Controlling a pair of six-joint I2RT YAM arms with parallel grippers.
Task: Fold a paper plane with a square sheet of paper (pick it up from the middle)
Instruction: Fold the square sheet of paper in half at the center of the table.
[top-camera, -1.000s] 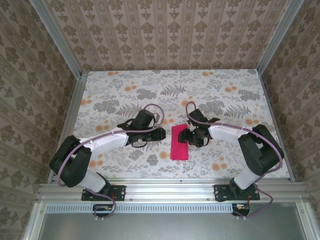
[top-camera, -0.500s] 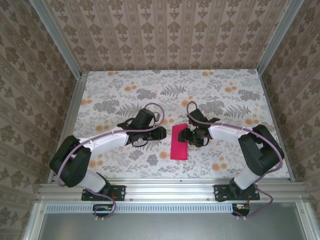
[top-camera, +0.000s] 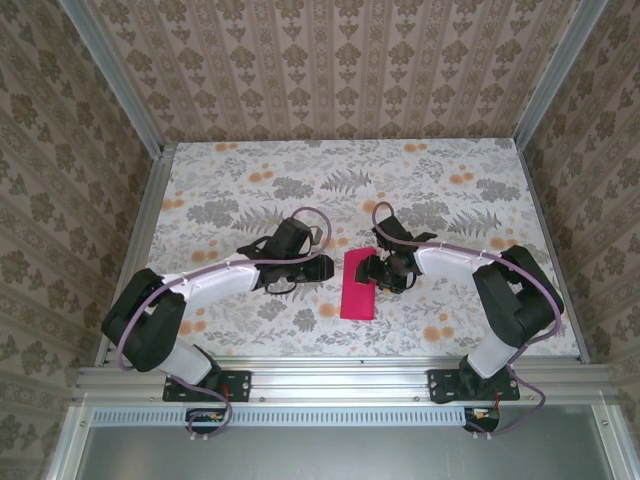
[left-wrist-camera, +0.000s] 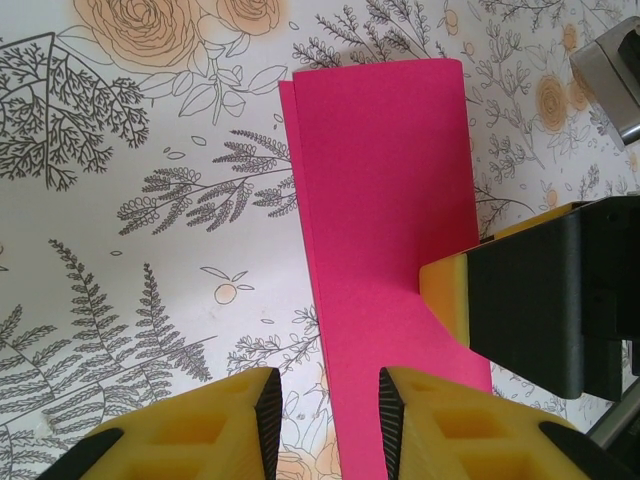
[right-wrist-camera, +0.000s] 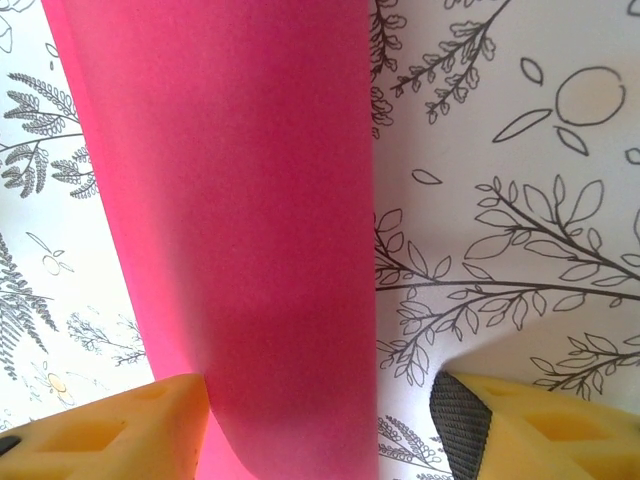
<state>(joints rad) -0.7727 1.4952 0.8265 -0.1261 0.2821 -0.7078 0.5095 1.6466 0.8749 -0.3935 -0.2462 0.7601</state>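
The square sheet of paper is bright magenta-red and lies folded in half as a narrow strip on the floral table, between the two arms. My left gripper is open just left of the strip's far end. In the left wrist view the paper has its left edge between my left gripper's jaws. My right gripper is open over the strip's far right corner. One of its fingers rests at the paper's right edge. In the right wrist view the paper runs between my right gripper's jaws, clear of the right pad.
The floral tablecloth covers the whole table. Patterned walls with aluminium posts close in the back and sides. An aluminium rail runs along the near edge by the arm bases.
My right gripper has stayed still over the strip's far corner. The left gripper has crept a little toward the paper. The paper itself has not moved.
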